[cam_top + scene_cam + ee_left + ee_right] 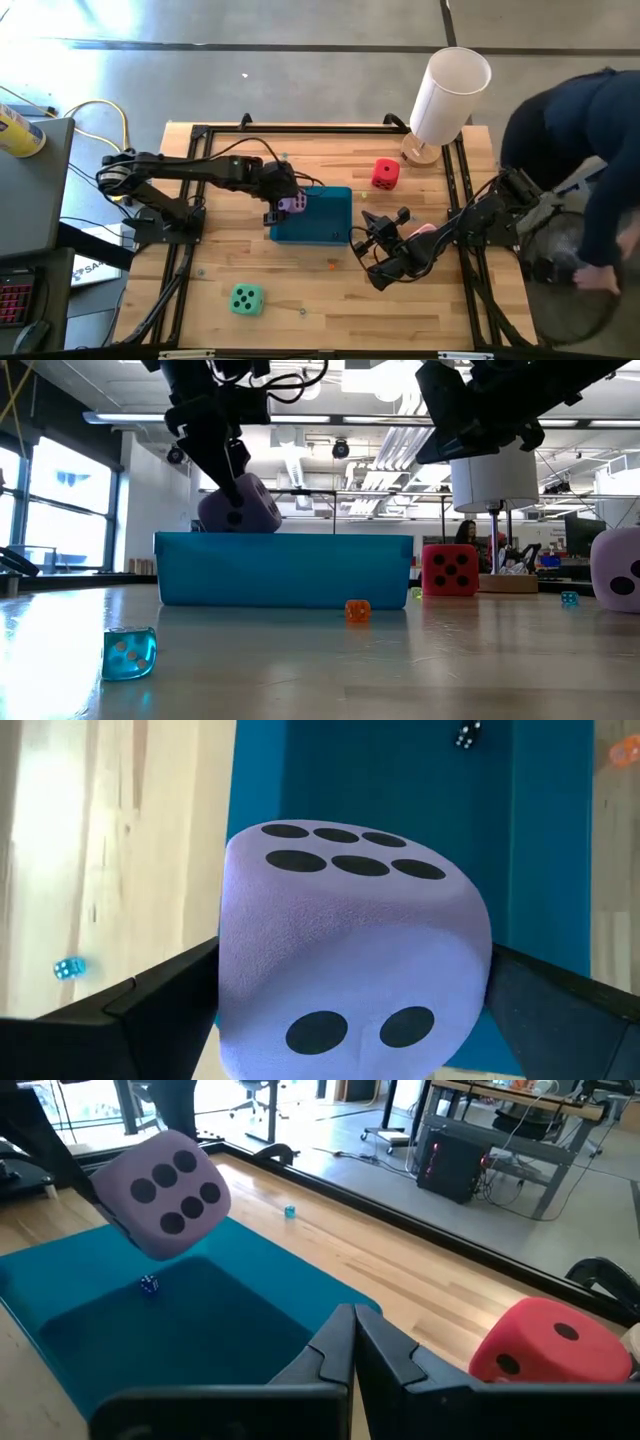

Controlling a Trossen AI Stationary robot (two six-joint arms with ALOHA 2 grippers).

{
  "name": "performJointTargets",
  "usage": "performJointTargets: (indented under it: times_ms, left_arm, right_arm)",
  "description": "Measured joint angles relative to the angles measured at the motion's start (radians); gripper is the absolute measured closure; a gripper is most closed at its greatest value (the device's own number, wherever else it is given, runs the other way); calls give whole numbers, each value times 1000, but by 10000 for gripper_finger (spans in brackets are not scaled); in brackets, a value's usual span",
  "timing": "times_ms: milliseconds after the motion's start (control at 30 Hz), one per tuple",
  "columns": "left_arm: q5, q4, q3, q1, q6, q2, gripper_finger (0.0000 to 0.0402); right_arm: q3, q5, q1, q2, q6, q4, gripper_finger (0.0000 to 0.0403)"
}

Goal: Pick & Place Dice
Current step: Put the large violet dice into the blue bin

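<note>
The lilac die (292, 205) is gripped between the wide-spread fingers of the left end effector (287, 207) over the left end of the teal tray (325, 232), presumably for release inside, while the right end effector (372, 247), shut and empty, is parked beside the tray.

Bright, even indoor light; ceiling strips and window (60, 510) glare in low view. Tabletop (110, 840) washed out in left wrist view; lilac die (350, 950) close, slightly soft. Shadows faint.

Die (293, 205) in left gripper (281, 207) over tray (325, 235)
</note>
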Motion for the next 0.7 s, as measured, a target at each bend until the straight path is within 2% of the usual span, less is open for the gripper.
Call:
performJointTargets:
  times_ms: [700]
  left_arm:
    - [10, -4, 0, -16, -1, 0, 3]
  right_arm:
    - [0, 0, 0, 0, 0, -1, 401]
